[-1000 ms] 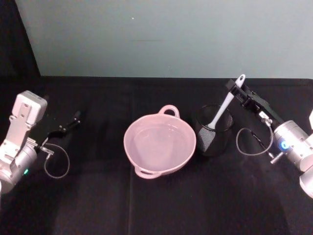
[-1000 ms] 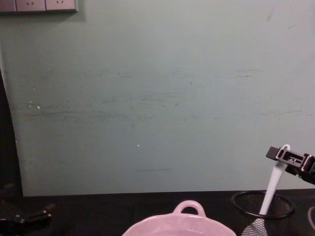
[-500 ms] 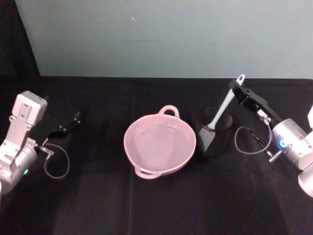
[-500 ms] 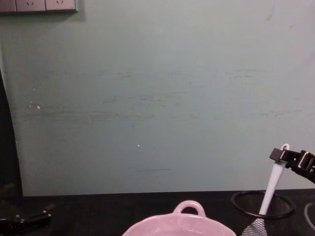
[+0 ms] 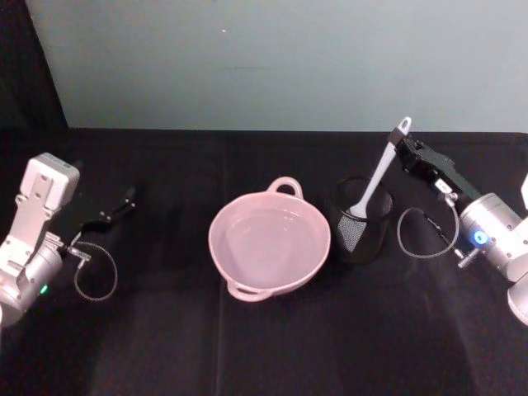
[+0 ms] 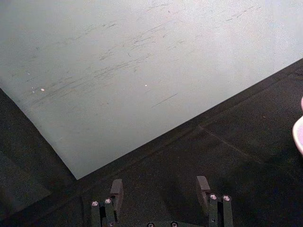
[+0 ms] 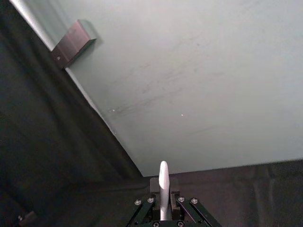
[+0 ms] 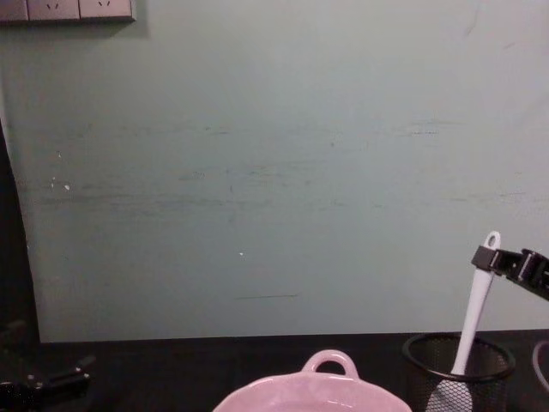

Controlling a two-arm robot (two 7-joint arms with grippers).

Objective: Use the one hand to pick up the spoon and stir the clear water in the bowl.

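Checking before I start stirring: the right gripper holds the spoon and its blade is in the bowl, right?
Not quite. The right gripper holds the spoon, but its blade is in the mesh cup beside the bowl, as the head view shows.

Blade of the spoon (image 5: 379, 172) sits inside the black mesh cup (image 5: 360, 235), veiled by the wire wall; its tip and any contact with the cup floor cannot be determined. In the chest view, the right gripper (image 8: 491, 259), clamped at the handle top, is cut off just behind its fingers. The bowl (image 8: 343, 388) beside the spoon is cut off below its rim.
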